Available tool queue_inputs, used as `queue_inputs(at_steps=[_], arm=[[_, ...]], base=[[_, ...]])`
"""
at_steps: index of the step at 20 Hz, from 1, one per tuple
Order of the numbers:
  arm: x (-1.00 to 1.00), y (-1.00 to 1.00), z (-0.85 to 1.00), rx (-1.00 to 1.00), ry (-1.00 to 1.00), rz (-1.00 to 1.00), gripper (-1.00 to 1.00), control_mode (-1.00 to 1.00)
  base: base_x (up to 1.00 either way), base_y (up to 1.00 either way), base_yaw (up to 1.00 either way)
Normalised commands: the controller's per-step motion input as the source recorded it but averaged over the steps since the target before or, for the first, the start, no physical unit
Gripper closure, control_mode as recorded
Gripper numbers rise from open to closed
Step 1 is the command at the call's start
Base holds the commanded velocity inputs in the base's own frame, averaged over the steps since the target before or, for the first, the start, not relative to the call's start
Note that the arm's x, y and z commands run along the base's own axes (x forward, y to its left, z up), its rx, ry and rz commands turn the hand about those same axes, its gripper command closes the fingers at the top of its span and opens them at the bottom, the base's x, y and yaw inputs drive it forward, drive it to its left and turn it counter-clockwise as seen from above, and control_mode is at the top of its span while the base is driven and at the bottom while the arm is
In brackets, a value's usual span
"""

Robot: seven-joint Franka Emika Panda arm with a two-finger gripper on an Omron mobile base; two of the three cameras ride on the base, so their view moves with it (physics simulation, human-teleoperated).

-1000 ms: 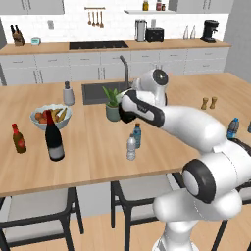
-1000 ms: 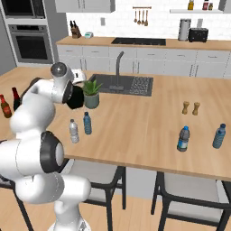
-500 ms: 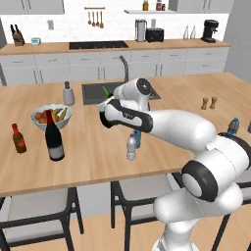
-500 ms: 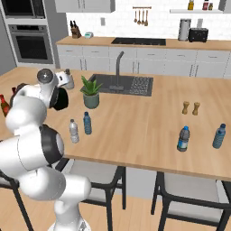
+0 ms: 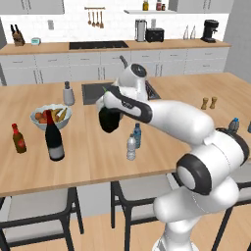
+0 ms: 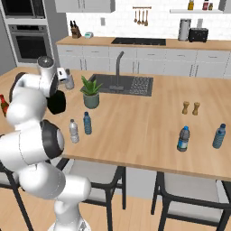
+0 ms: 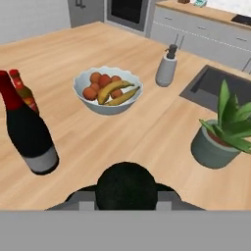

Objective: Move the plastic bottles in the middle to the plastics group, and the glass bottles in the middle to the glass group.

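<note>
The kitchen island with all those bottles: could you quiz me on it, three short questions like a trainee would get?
1. True or false: the gripper holds the squat black bottle above the counter.
2. Which two bottles stand closer to the fruit bowl in the left base view?
A. wine bottle and sauce bottle
B. two water bottles
3. Fill in: the clear bottle and the blue-tinted bottle stand ____ each other.

Key: 1 true; 2 A; 3 beside.

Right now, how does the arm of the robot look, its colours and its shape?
The arm is glossy white, built of thick rounded segments, with dark grey discs at the joints. The gripper end is white with a small dark camera block. No cables show.
</note>
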Motion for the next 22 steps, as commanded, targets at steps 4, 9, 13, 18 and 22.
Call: queue_inputs(at_steps=[4,9,13,18,22], arm=[[0.0,0.1,-0.63,0.06,0.02,0.09,1.0,-1.0],[0.0,0.29,-0.53,0.08,0.0,0.14,1.0,-1.0],[0.0,0.57,-0.01,0.0,0.09,0.11,1.0,-1.0],[0.01,0.65,-0.17,-0.04,0.2,0.1,1.0,-1.0],[0.05,0.38,-0.67,0.0,0.07,0.13,1.0,-1.0]], base=[[0.0,0.0,0.0],[0.0,0.0,0.0],[0.0,0.0,0.0],[0.0,0.0,0.0],[0.0,0.0,0.0]])
